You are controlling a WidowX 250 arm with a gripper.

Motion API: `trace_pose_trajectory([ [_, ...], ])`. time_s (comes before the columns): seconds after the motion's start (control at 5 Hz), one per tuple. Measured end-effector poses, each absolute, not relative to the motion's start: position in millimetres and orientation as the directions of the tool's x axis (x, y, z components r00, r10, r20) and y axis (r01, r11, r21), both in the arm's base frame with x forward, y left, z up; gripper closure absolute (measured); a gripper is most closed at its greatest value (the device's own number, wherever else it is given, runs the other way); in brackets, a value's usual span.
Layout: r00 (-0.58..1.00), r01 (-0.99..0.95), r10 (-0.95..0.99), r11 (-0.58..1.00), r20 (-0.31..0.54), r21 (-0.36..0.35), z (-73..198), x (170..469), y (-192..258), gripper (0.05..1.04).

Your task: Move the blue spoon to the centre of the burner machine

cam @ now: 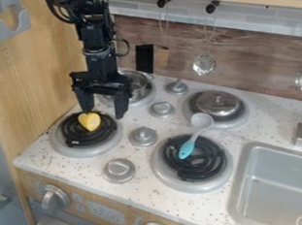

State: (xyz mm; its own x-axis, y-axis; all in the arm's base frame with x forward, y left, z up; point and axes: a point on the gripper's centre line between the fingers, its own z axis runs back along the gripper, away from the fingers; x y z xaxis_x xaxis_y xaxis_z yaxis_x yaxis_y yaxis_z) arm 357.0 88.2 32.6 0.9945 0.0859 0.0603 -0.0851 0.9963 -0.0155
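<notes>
Blue handle of the spoon is lying on the black coils of the front right burner; its pale bowl pokes out past them, kinda toward the lidded pan; pincer is open with nothing in its grip, hanging by the front left burner, where some yellow toy thing sits.

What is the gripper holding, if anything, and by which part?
Nothing: the black gripper has its jaws apart, and the blue-handled spoon lies on a black coiled burner.
</notes>
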Motion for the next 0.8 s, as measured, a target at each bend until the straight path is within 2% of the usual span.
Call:
trace_pose_trajectory([
  [0.2,0.996,-0.091,0.091,0.996,0.015,-0.023,17.6,350.4,85.9,0.085],
  [0.4,0.998,-0.052,0.052,0.999,0.047,-0.015,15.8,359.3,63.0,0.085],
  [0.6,0.996,0.039,-0.038,0.999,0.084,-0.007,16.2,370.3,20.9,0.085],
  [0.8,0.992,0.096,-0.095,0.995,0.086,-0.004,12.3,375.2,-6.9,0.085],
])
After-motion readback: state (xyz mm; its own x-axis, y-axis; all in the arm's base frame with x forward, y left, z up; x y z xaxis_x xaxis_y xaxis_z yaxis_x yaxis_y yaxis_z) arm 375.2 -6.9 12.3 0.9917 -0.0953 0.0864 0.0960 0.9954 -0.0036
